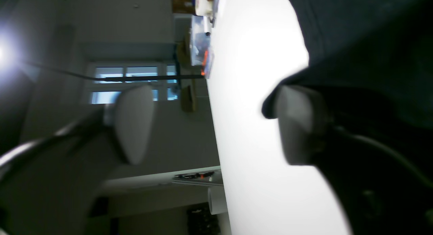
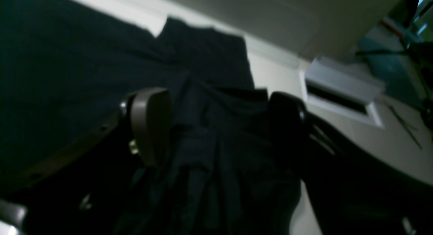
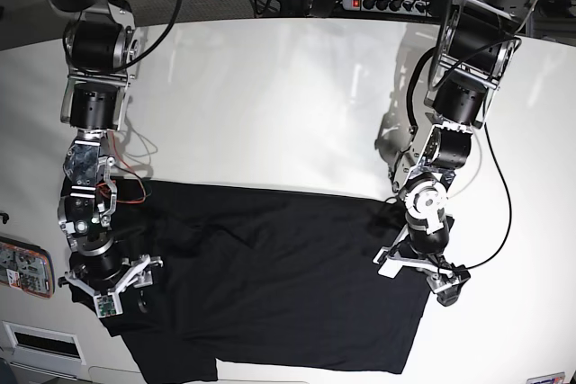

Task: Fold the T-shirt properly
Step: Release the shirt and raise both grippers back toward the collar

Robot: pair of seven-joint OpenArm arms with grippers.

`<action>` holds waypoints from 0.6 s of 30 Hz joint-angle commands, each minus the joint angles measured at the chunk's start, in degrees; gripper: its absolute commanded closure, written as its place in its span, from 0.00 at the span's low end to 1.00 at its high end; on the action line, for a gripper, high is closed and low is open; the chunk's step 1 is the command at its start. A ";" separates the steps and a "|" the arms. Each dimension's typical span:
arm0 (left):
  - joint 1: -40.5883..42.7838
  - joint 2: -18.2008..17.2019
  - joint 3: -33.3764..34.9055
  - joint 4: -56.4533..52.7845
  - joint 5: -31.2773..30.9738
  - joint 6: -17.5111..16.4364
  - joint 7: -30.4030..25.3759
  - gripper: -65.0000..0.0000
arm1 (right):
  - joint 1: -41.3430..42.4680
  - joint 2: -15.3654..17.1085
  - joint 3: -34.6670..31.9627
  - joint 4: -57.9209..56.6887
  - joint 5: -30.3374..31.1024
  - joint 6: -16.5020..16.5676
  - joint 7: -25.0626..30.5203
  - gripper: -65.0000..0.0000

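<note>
Shirt (image 3: 279, 276) mostly flat, you've barely begun; left gripper (image 3: 420, 267) wide open, empty; right gripper (image 2: 220, 126) wide open above the cloth, empty

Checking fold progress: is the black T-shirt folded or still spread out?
Mostly spread. The plain black fabric T-shirt lies open and wrinkled across the white table, with fabric bunched by the right end effector.
</note>
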 commanded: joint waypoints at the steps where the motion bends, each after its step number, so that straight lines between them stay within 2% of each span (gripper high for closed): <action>1: -2.47 -0.26 -0.42 0.87 0.99 1.33 -0.16 0.00 | 1.40 0.61 0.33 0.94 0.66 -0.36 1.09 0.34; 5: -3.17 -0.52 -1.12 0.87 0.90 1.33 -0.16 0.00 | -0.71 0.61 0.77 1.03 0.75 -0.36 1.00 0.34; 11: -6.25 1.50 -10.18 -0.53 -0.51 1.33 -0.51 0.00 | -3.87 0.61 3.06 1.03 0.66 -0.36 1.00 0.33; 16: -10.38 2.38 -10.44 -8.80 -0.51 1.33 -0.51 0.00 | -3.96 0.61 3.15 1.12 0.66 -0.36 1.09 0.33; 18: -10.21 4.58 -10.97 -8.80 -1.21 1.41 -0.42 0.00 | -4.05 0.61 3.15 1.12 0.66 -0.36 1.09 0.33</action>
